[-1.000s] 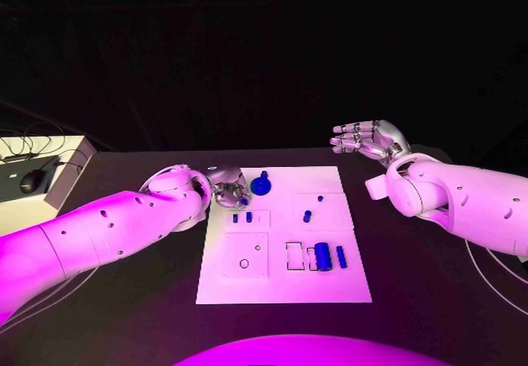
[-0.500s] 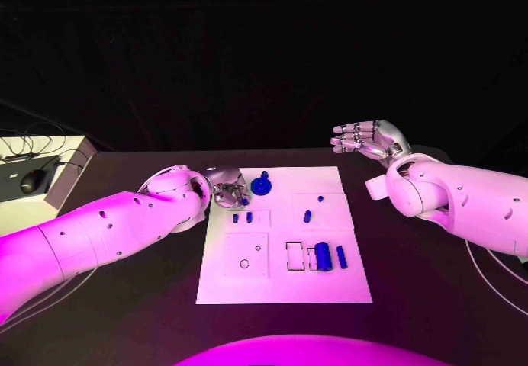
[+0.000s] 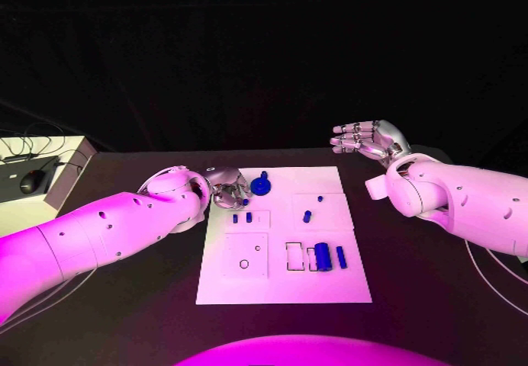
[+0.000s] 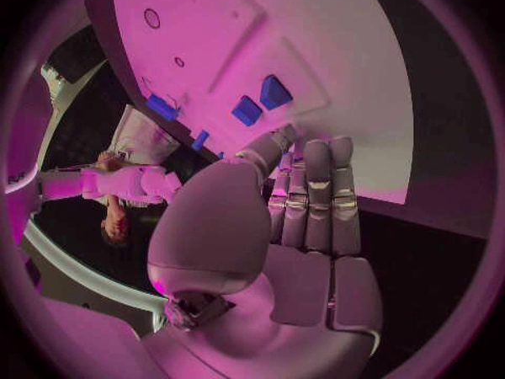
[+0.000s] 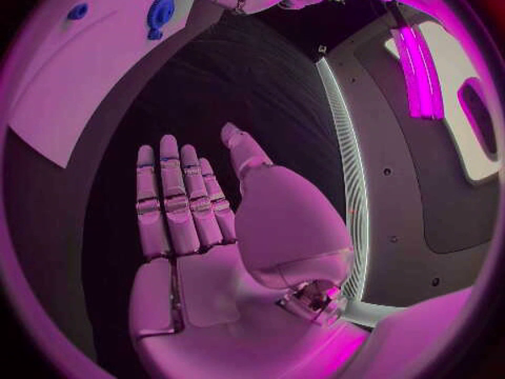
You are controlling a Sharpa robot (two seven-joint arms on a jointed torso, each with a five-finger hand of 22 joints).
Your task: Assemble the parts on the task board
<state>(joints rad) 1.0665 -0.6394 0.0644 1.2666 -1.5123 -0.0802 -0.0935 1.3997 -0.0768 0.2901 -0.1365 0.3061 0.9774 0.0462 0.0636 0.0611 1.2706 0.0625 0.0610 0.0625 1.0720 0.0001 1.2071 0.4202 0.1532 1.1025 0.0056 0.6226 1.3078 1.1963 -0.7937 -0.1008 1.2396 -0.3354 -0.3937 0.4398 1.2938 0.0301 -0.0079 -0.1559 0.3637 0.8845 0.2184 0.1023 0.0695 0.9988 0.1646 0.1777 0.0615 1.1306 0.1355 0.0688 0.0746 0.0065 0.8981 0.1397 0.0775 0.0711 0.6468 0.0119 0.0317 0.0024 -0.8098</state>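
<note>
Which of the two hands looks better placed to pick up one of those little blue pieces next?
Probably the left hand: it sits at the white board's far left corner, right beside the round blue piece. The right hand is off the board over the bare black table, fingers spread, holding nothing.

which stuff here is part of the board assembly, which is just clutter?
Job: task board; blue parts on it, such as the round part and the cylinder; left hand at the board's far left corner.

Clutter: box at the table's left edge, mouse on it.

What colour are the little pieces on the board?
Blue parts on the white task board, clearest in the head view.
</note>
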